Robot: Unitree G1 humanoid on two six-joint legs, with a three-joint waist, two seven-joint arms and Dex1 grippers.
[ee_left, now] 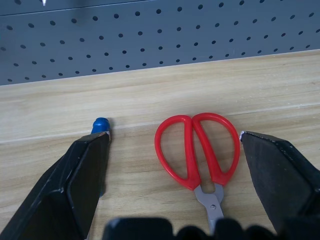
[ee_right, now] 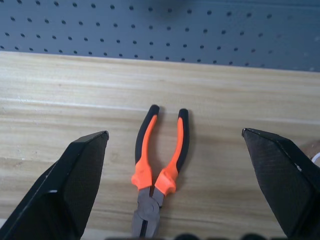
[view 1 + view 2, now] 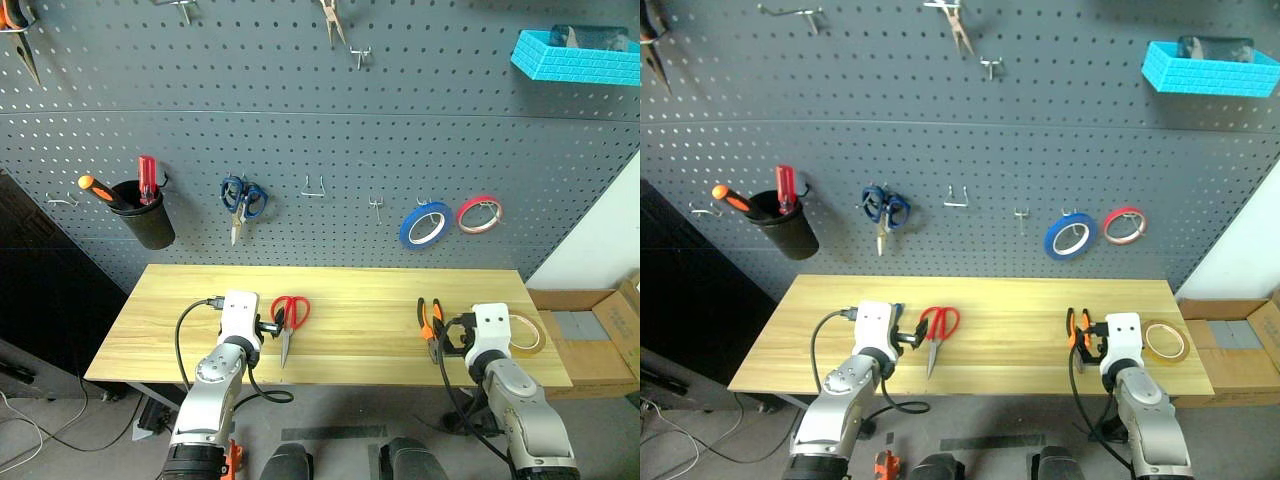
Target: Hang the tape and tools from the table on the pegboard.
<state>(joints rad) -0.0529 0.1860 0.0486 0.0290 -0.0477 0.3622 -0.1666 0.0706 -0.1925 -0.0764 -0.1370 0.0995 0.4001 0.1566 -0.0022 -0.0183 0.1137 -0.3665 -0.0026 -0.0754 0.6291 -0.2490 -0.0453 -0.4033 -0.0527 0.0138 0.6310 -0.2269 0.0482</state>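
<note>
Both grippers wide open, holding nothing
Scissors (image 1: 197, 150) just ahead of left gripper (image 1: 172, 145), handles toward tabletop (image 3: 350, 290) back edge; pliers (image 2: 160, 155) likewise before right gripper (image 2: 175, 137)

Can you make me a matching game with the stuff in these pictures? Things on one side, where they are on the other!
Things:
1. red scissors
2. pliers
3. blue tape
4. screwdrivers

Places:
A. hanging on the pegboard
B. standing in a black cup
C. on the table, by the left gripper
D. on the table, by the right gripper

Pairs: 1-C, 2-D, 3-A, 4-B
</note>
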